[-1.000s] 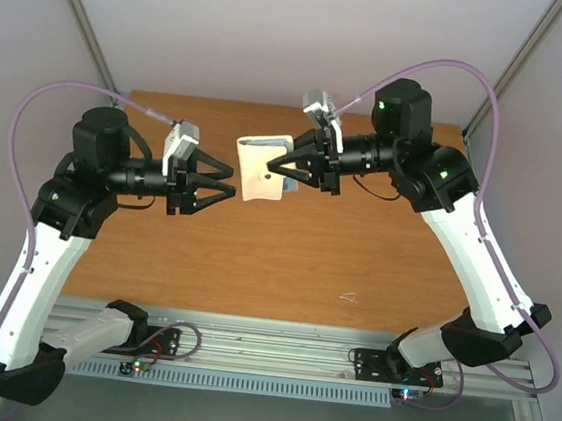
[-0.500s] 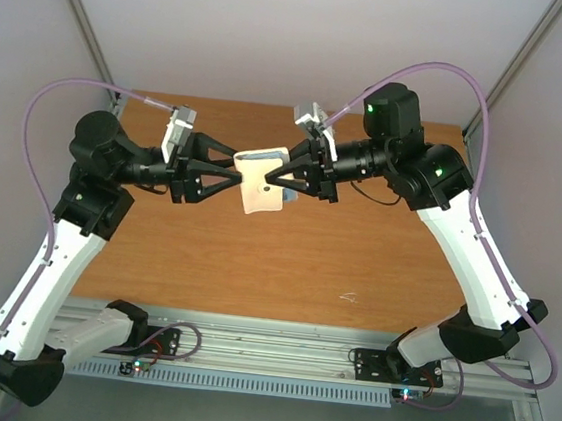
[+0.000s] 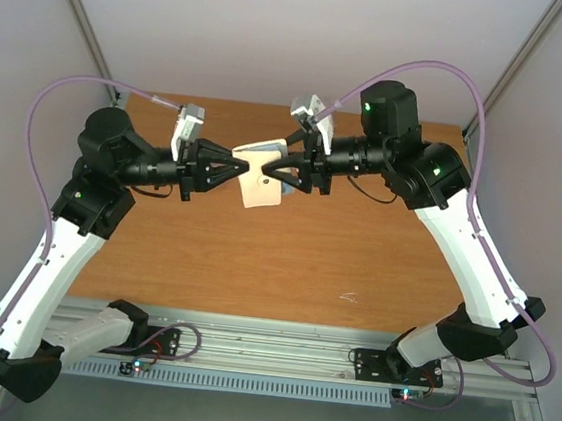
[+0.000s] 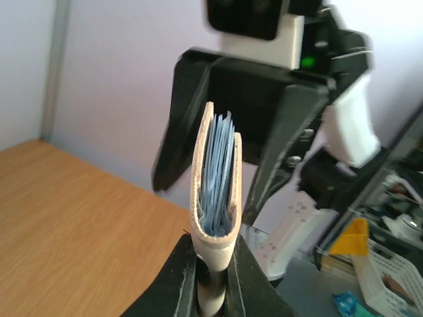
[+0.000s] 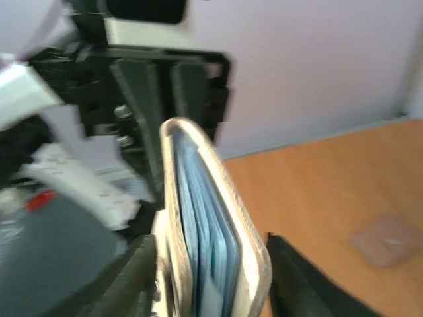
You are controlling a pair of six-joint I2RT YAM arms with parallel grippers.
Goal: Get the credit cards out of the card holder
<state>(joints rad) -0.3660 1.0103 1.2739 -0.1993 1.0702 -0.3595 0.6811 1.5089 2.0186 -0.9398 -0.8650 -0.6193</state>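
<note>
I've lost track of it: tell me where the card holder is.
In the top view the card holder is held above the table's far middle, between the left gripper and right gripper.

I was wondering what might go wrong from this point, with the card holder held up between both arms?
The left gripper pinches only the card holder by its folded edge, so it could slip or twist. The right gripper straddles it with jaws apart; closing may clamp the whole holder instead of the credit cards, which barely protrude.

Matt beige card holder, wood-grain table.
</note>
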